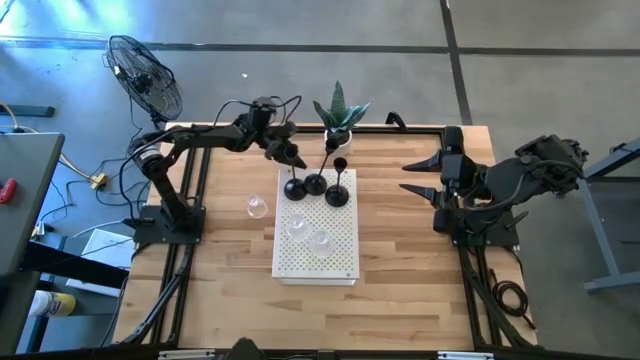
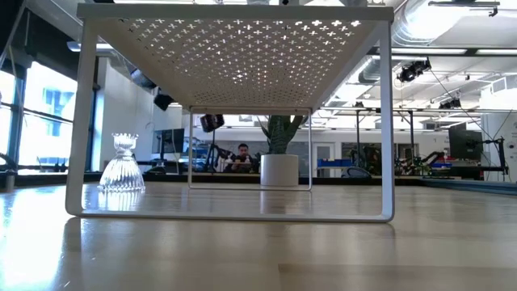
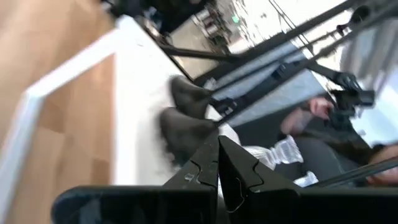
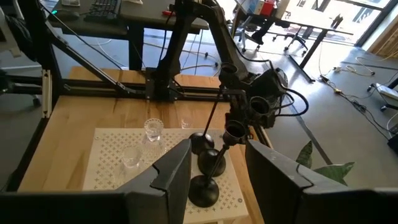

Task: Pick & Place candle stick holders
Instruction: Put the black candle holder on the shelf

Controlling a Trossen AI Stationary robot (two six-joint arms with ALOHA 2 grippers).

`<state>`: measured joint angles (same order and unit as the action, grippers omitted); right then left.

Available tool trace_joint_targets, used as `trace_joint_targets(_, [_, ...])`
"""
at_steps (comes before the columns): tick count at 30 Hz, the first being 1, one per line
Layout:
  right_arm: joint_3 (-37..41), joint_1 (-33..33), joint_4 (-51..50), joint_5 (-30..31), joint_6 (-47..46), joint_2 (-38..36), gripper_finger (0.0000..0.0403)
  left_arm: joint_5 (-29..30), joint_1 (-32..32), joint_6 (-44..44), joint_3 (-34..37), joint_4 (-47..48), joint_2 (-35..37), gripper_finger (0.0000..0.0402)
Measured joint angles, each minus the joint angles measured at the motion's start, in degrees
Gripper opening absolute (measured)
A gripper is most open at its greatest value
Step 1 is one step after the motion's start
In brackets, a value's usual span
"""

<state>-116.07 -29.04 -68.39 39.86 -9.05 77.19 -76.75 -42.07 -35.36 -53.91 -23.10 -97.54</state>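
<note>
arms: two, black, jointed, mounted on black base plates
cables: black, looped along the left arm (image 1: 200,140)
claw fingers: dark, pointed, wedge-shaped

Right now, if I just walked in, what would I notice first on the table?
Probably the three black candle holders standing close together at the far end of the white perforated stand mid-table. The left gripper, shut, hovers right beside them. Two clear glass holders sit on the stand, and a third one on the wood to its left.
</note>
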Motion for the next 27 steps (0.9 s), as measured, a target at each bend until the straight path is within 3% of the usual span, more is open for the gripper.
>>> trace_joint_targets(12, [0.0, 0.0, 0.0, 0.0, 0.3, 0.0, 0.0144, 0.9, -0.7, 7.4, -0.3, 10.3, 0.0, 0.0])
trace_joint_targets(16, [0.0, 0.0, -0.8, 0.0, 0.4, 0.0, 0.0144, 2.5, 0.9, 13.6, -3.5, 18.8, 0.7, 0.0])
trace_joint_targets(20, [0.0, 0.0, -1.5, 0.0, 0.0, 0.0, 0.0144, 10.0, 1.8, 26.1, -9.6, 38.7, 1.0, 0.0])
trace_joint_targets(24, [0.0, 0.0, -1.6, -0.6, 0.0, 0.0, 0.0144, 24.7, 2.5, 43.1, -17.9, 64.1, 1.2, 0.0])
trace_joint_targets(27, [0.0, 0.0, -1.7, -0.7, 0.0, 0.0, 0.0144, 29.7, 3.1, 48.1, -22.2, 73.2, 1.2, 0.0])
